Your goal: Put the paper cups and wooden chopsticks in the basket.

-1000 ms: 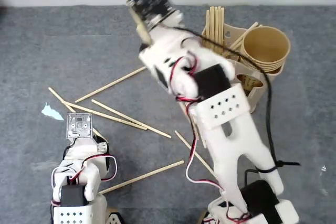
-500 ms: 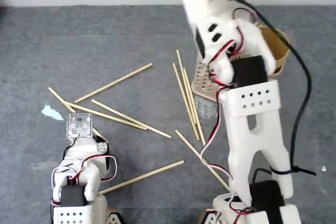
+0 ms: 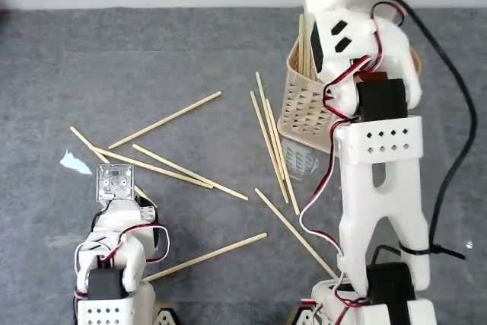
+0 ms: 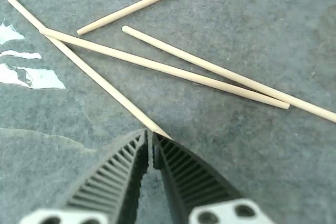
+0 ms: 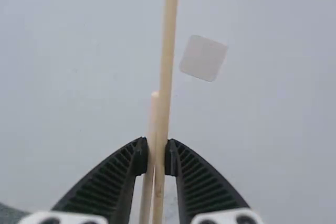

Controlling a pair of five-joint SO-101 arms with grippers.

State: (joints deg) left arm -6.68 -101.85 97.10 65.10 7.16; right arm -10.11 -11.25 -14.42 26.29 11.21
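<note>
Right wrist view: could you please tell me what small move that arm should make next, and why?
Probably tilt the right gripper down toward the basket before opening: it is shut on two wooden chopsticks pointing at the wall, above the basket.

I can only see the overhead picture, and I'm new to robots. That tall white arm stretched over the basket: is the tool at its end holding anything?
Observer: Yes. Its wrist view shows the right tool shut on two wooden chopsticks.
Operator: Do they stick out evenly?
Observer: No, one ends just past the tool and the other runs on much farther.
Operator: And the small arm at the bottom left?
Observer: The left tool is shut on nothing, over the grey mat, with the end of a lying chopstick beside it.
</note>
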